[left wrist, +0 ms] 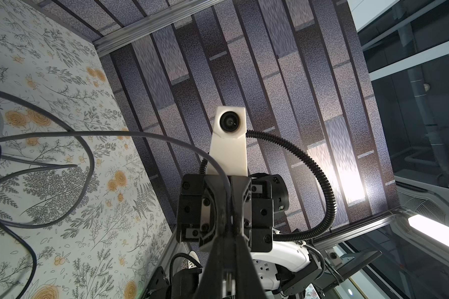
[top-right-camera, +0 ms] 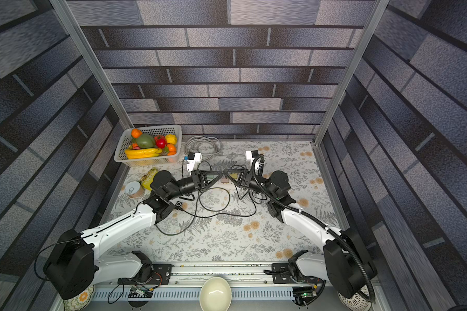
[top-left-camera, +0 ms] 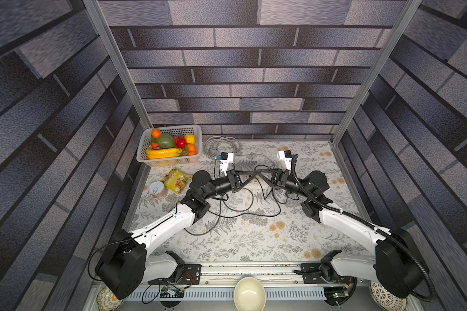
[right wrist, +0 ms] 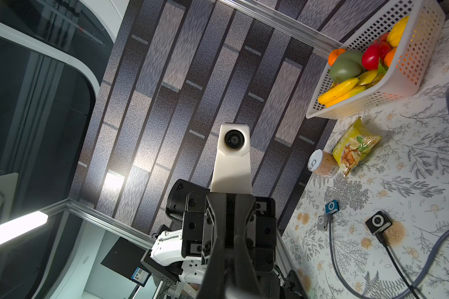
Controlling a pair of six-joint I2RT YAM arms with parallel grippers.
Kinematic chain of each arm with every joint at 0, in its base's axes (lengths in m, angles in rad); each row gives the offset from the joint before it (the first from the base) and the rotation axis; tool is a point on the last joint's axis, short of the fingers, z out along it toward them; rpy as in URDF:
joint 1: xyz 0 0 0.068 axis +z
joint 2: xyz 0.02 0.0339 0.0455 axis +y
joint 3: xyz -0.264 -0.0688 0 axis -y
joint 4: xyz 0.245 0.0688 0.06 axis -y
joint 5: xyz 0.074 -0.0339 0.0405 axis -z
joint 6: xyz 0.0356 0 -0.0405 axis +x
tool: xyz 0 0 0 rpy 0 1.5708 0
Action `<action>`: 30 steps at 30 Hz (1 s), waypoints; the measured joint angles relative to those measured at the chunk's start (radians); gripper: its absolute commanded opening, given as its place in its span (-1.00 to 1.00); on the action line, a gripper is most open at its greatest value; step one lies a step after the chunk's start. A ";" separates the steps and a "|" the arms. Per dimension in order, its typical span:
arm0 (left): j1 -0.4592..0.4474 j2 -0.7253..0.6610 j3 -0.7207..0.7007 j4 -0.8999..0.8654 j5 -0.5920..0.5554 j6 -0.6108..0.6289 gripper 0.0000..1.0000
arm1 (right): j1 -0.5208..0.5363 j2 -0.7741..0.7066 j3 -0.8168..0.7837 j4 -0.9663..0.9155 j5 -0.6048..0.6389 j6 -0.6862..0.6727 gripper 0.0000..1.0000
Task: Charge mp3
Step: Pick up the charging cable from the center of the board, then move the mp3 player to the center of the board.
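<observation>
Right wrist view: on the flowered worktop (right wrist: 412, 181) lie a blue mp3 player (right wrist: 331, 207) just beside a silver mp3 player (right wrist: 322, 223), and near them a black mp3 player (right wrist: 378, 222) with a dark cable (right wrist: 397, 264) plugged in. In both top views the left end effector (top-left-camera: 253, 173) and right end effector (top-left-camera: 258, 171) meet tip to tip, both clenched. In the left wrist view a grey cable (left wrist: 140, 134) runs into the left one's tips; whether the right one pinches it too, I cannot tell.

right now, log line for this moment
left gripper: shut | right gripper: shut on gray cable | tips meet over power strip
</observation>
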 measured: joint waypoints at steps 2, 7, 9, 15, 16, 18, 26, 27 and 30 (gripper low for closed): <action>0.008 0.000 0.000 0.002 0.003 0.002 -0.08 | 0.000 -0.011 -0.001 -0.017 0.000 -0.012 -1.00; 0.090 -0.041 -0.007 -0.078 -0.001 0.034 0.67 | 0.000 -0.070 -0.013 -0.095 0.011 -0.069 -1.00; 0.142 -0.121 -0.006 -0.235 -0.038 0.107 0.79 | 0.000 -0.107 -0.021 -0.130 0.024 -0.109 -1.00; 0.226 -0.353 0.135 -0.843 -0.274 0.417 0.96 | 0.000 -0.234 -0.043 -0.265 0.090 -0.286 -1.00; 0.239 -0.367 0.162 -0.930 -0.320 0.462 0.97 | 0.000 -0.256 -0.046 -0.291 0.104 -0.321 -1.00; 0.269 -0.381 0.195 -1.079 -0.404 0.537 0.99 | 0.000 -0.293 -0.050 -0.333 0.127 -0.383 -1.00; 0.378 -0.261 0.257 -1.546 -0.694 0.769 1.00 | 0.000 -0.324 -0.049 -0.484 0.169 -0.545 -1.00; 0.389 -0.241 0.262 -1.577 -0.722 0.787 1.00 | 0.000 -0.324 -0.049 -0.497 0.170 -0.555 -1.00; 0.433 -0.211 0.264 -1.649 -0.776 0.827 1.00 | 0.000 -0.326 -0.049 -0.532 0.174 -0.583 -1.00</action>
